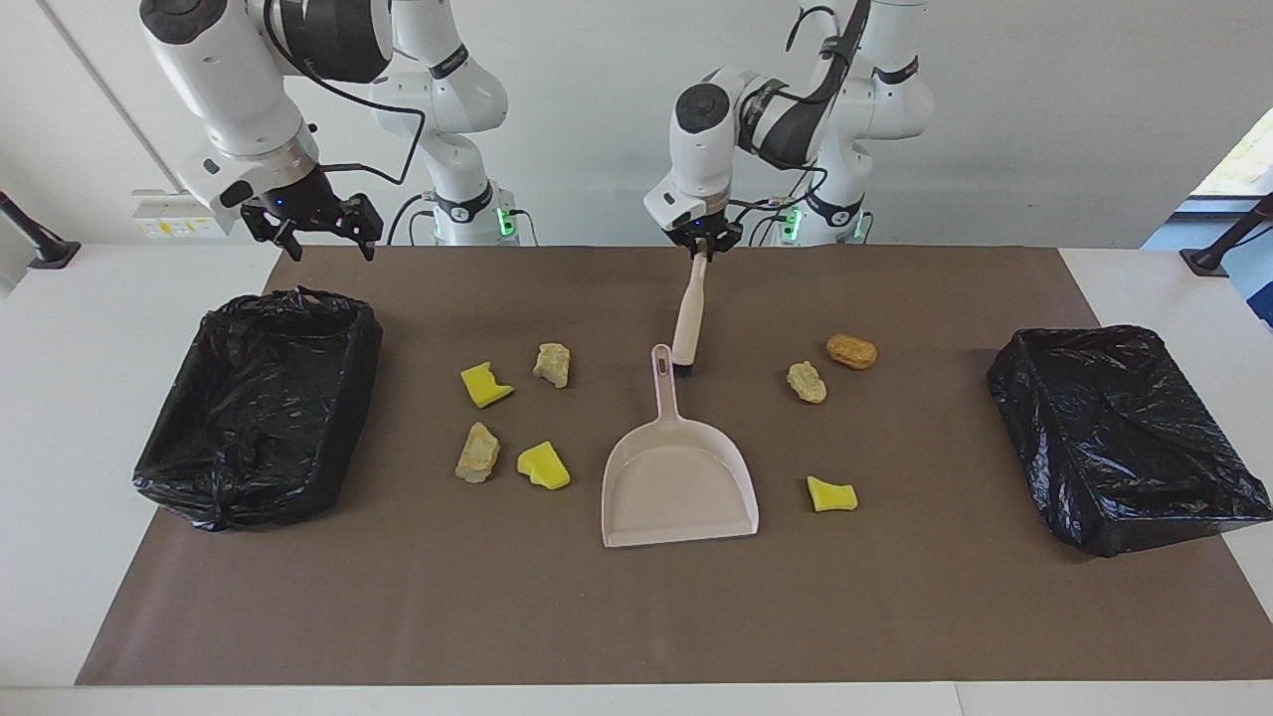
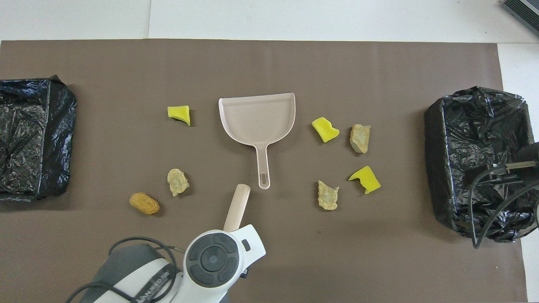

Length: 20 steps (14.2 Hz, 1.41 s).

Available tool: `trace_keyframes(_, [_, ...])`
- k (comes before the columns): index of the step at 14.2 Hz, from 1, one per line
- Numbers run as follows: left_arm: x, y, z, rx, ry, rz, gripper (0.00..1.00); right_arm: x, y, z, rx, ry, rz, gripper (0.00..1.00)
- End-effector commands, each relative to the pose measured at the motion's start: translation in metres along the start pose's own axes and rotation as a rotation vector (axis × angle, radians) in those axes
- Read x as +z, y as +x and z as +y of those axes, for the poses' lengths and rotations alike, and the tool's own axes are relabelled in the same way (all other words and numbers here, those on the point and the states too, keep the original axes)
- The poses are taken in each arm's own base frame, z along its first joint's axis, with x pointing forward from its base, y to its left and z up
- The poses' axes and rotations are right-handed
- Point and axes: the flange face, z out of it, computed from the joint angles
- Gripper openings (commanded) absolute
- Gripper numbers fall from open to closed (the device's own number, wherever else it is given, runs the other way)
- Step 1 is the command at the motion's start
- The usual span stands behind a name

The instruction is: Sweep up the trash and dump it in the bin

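white table (image 1: 119, 298); brown mat (image 1: 636, 617) on it; on mat: dustpan (image 1: 676, 482), seven trash scraps (image 1: 543, 465), two black-lined bins (image 1: 261, 406).

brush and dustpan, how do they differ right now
The brush is shut in the left claw by its handle end and hangs tilted, bristle end down; the dustpan lies flat on the mat with no claw on it. The brush is a slim stick with a dark bristle end; the dustpan has a wide open tray and a handle with a slot. Both are pale beige.
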Motion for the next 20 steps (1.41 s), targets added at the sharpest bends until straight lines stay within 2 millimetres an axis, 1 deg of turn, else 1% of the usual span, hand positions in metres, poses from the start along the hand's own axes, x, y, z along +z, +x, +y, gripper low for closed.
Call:
trace_keyframes(1, [-0.024, -0.045, -0.058, 0.161, 0.001, -0.026, 0.00, -0.004, 0.001, -0.007, -0.030, 0.042, 0.047, 1.00])
trace_keyframes(2, [-0.016, -0.055, -0.073, 0.216, 0.000, -0.033, 0.00, -0.006, 0.007, -0.036, -0.072, 0.037, 0.071, 1.00])
trace_keyframes(3, [-0.005, -0.065, -0.083, 0.266, 0.004, -0.028, 0.00, -0.001, 0.014, -0.062, -0.089, 0.024, 0.059, 1.00])
trace_keyframes(4, [0.002, -0.069, -0.098, 0.325, -0.014, -0.025, 0.00, 0.005, 0.020, -0.079, -0.062, 0.021, 0.054, 1.00])
trace_keyframes(5, [0.008, -0.069, -0.117, 0.390, -0.051, -0.030, 0.00, 0.018, 0.033, -0.108, -0.039, 0.018, 0.044, 1.00])
trace_keyframes(6, [0.010, -0.068, -0.134, 0.437, -0.079, -0.013, 0.00, 0.027, 0.044, -0.145, -0.031, 0.010, 0.055, 1.00])
trace_keyframes(8, [0.025, -0.067, -0.163, 0.527, -0.110, 0.026, 0.00, 0.047, 0.072, -0.201, 0.032, 0.006, 0.056, 1.00])
trace_keyframes(10, [0.035, -0.064, -0.196, 0.619, -0.107, 0.057, 0.00, 0.075, 0.088, -0.240, 0.076, 0.007, 0.034, 1.00])
trace_keyframes(11, [0.037, -0.063, -0.226, 0.661, -0.106, 0.078, 0.00, 0.083, 0.093, -0.257, 0.102, 0.034, 0.046, 1.00])
trace_keyframes(12, [0.042, -0.064, -0.253, 0.695, -0.108, 0.089, 0.00, 0.094, 0.093, -0.275, 0.129, 0.051, 0.038, 1.00])
trace_keyframes(13, [0.048, -0.062, -0.274, 0.734, -0.102, 0.096, 0.00, 0.109, 0.090, -0.304, 0.149, 0.049, 0.026, 1.00])
trace_keyframes(14, [0.055, -0.059, -0.295, 0.806, -0.080, 0.106, 0.00, 0.115, 0.092, -0.326, 0.175, 0.055, 0.035, 1.00])
trace_keyframes(15, [0.065, -0.057, -0.320, 0.893, -0.072, 0.134, 0.00, 0.121, 0.096, -0.339, 0.204, 0.054, 0.036, 1.00])
trace_keyframes(16, [0.074, -0.055, -0.341, 0.934, -0.075, 0.165, 0.00, 0.125, 0.098, -0.356, 0.213, 0.065, 0.042, 1.00])
trace_keyframes(17, [0.081, -0.051, -0.353, 0.955, -0.065, 0.173, 0.00, 0.129, 0.100, -0.371, 0.215, 0.086, 0.045, 1.00])
trace_keyframes(18, [0.084, -0.041, -0.360, 0.975, -0.044, 0.155, 0.00, 0.136, 0.106, -0.382, 0.219, 0.101, 0.055, 1.00])
trace_keyframes(19, [0.081, -0.029, -0.365, 0.990, -0.033, 0.146, 0.00, 0.148, 0.105, -0.406, 0.212, 0.107, 0.068, 1.00])
trace_keyframes(20, [0.072, -0.010, -0.364, 1.009, -0.014, 0.145, 0.00, 0.159, 0.105, -0.420, 0.207, 0.108, 0.070, 1.00])
